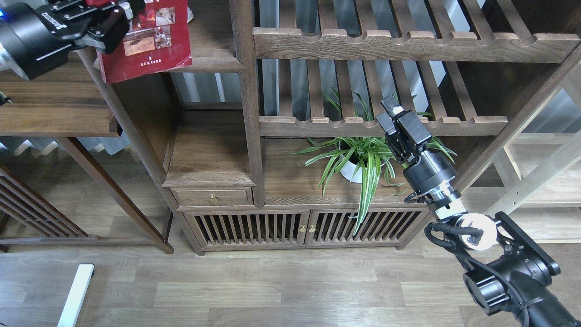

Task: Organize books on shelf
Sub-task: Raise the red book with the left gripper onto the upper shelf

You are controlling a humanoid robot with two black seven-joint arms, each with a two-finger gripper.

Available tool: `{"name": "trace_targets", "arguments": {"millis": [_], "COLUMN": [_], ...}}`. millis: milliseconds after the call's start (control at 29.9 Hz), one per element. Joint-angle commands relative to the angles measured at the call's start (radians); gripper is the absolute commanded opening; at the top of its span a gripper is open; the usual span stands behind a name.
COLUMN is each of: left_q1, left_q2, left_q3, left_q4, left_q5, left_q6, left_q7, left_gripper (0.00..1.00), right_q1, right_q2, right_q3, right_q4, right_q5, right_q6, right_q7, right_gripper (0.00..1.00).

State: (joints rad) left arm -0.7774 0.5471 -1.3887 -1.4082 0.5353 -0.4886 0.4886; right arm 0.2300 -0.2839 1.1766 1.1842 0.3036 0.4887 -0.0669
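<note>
My left fingers [102, 18] pinch the red book [150, 41] at its left edge, up at ten o'clock in the view. The book hangs from them toward four o'clock, its long axis tilted, its lower corner overlapping the shelf [213, 63] lip just to its right. I judge the next move is onto that board, rightward and in. My right fingers [401, 125] sit well apart at three o'clock, before the plant [363, 159]; whether they are spread I cannot tell.
</note>
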Motion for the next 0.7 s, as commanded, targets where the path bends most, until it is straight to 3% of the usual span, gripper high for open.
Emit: {"name": "trace_targets", "arguments": {"millis": [0,134,501,669], "left_q1": [-0.003,-0.023,-0.054,-0.092], "left_q2": [0.001,0.001,-0.058,-0.114], "left_q3": [-0.021,-0.02,0.059,0.137], "left_q4": [-0.002,-0.002,0.023,0.049], "left_q5": [0.0,0.0,0.057,0.074], "left_q6": [0.0,0.025,0.281,0.416], "left_q7": [0.0,0.0,-0.001,-0.082], "left_gripper": [0.0,0.0,0.01,0.02], "right_q1": [0.0,0.0,0.014,0.029], "right_q2": [0.0,0.0,-0.001,-0.001], "right_q3": [-0.002,-0.012,-0.012,-0.011], "right_q4": [0.0,0.002,0.0,0.002], "right_q5": [0.0,0.0,0.0,0.0], "right_q6": [0.0,0.0,0.0,0.0], "right_q7": [-0.002,-0.007,-0.014,-0.014], "right_gripper": [0.79,0.79,0.79,0.79]}}
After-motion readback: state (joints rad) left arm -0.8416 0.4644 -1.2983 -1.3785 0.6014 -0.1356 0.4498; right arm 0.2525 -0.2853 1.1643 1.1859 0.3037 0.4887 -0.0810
